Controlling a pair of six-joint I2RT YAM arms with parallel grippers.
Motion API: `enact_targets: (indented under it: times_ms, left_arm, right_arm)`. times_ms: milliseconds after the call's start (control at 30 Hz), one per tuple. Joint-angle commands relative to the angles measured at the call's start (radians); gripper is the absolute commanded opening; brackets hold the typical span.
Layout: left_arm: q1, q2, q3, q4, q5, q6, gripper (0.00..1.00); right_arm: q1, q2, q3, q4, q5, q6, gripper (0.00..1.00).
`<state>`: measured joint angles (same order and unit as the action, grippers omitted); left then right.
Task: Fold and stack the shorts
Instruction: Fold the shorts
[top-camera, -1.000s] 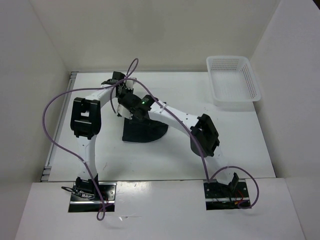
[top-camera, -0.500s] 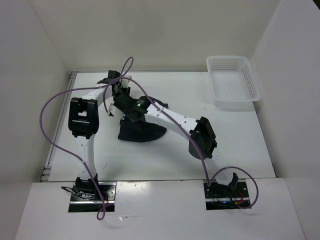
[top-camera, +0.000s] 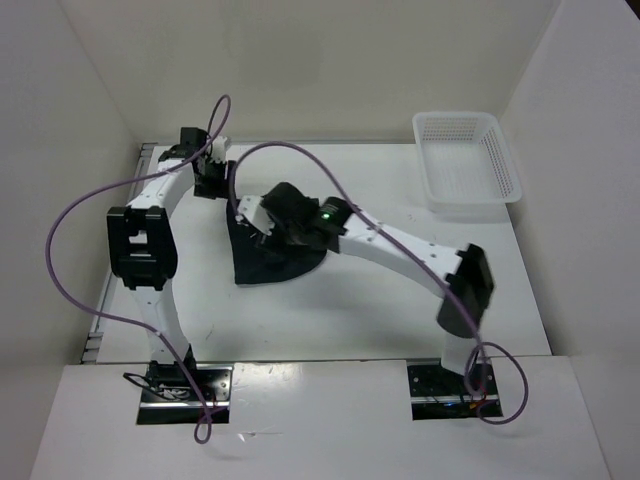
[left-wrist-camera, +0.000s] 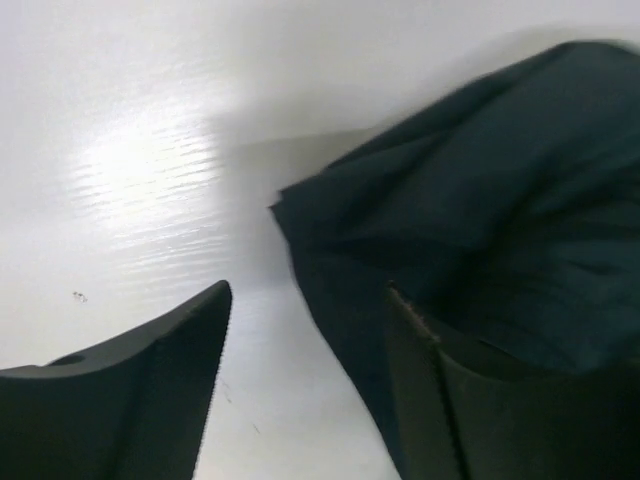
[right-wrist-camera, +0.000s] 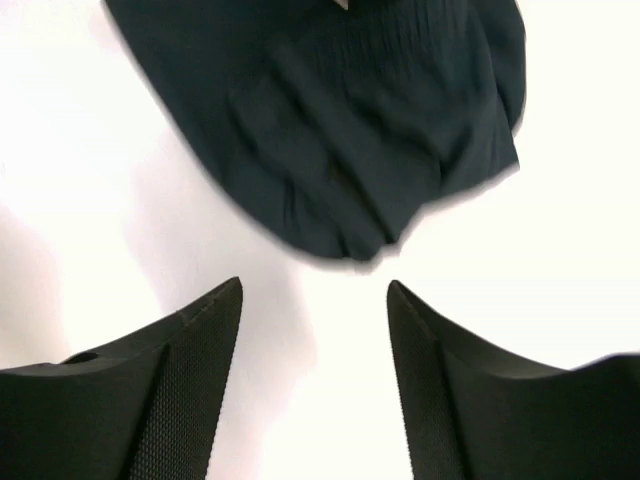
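Observation:
The shorts (top-camera: 275, 258) lie as a dark, folded, fan-shaped heap on the white table, left of centre. My left gripper (top-camera: 212, 182) hovers just beyond their far left corner. In the left wrist view it (left-wrist-camera: 308, 288) is open, the shorts (left-wrist-camera: 480, 230) fill the right side and one finger (left-wrist-camera: 430, 390) overlaps their edge. My right gripper (top-camera: 248, 218) hangs above the shorts. In the right wrist view it (right-wrist-camera: 315, 284) stands open over bare table, with the shorts (right-wrist-camera: 340, 120) just past its fingertips. Neither gripper holds anything.
A white mesh basket (top-camera: 470, 205) stands at the far right corner of the table. White walls enclose the table on the left, back and right. Purple cables loop over both arms.
Both grippers have opened and let go of the shorts, which now lie flat. The left arm has swung left and back; the right arm's elbow has moved right.

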<state>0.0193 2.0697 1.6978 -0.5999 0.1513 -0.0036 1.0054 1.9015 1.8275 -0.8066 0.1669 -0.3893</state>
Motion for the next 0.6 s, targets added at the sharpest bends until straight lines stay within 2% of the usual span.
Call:
enact_targets:
  times_ms: [0,33,100,167,200,267,367,433,500,567]
  left_arm:
    - [-0.047,-0.134,-0.004,0.002,0.073,0.004,0.71]
    - [-0.047,-0.134,-0.004,0.002,0.073,0.004,0.72]
    - [-0.056,-0.12,-0.004,0.002,0.073,0.004,0.74]
    - [-0.056,-0.106,0.016,-0.029,0.073,0.004,0.76]
    - [-0.056,-0.106,0.025,-0.029,0.124,0.004,0.76]
    - [-0.056,-0.137,0.011,-0.041,0.189,0.004,0.8]
    - [-0.125,-0.146,-0.032,-0.063,0.211,0.004,0.9]
    - [-0.137,-0.12,-0.042,-0.063,0.202,0.004,0.9]
    - [-0.151,-0.079,-0.043,-0.063,0.202,0.004,0.96]
    - [-0.151,-0.054,-0.017,-0.063,0.224,0.004,0.98]
  right_arm:
    - [-0.033,-0.263,-0.241,0.199,-0.05,-0.063,0.66]
    - [-0.033,-0.333,-0.351,0.228,-0.082,-0.083,0.74]
    - [-0.033,-0.344,-0.405,0.285,-0.107,-0.092,0.79]
    - [-0.033,-0.283,-0.434,0.319,-0.135,-0.112,0.85]
    - [-0.033,-0.268,-0.465,0.387,-0.135,-0.134,0.87]
    - [-0.033,-0.228,-0.49,0.467,-0.147,-0.195,0.93]
    - [-0.033,-0.165,-0.49,0.561,-0.211,-0.235,0.99]
    - [-0.033,-0.122,-0.459,0.616,-0.225,-0.217,0.99]
    - [-0.033,-0.065,-0.439,0.658,-0.234,-0.217,0.99]
    - [-0.033,-0.024,-0.424,0.702,-0.234,-0.217,0.99]
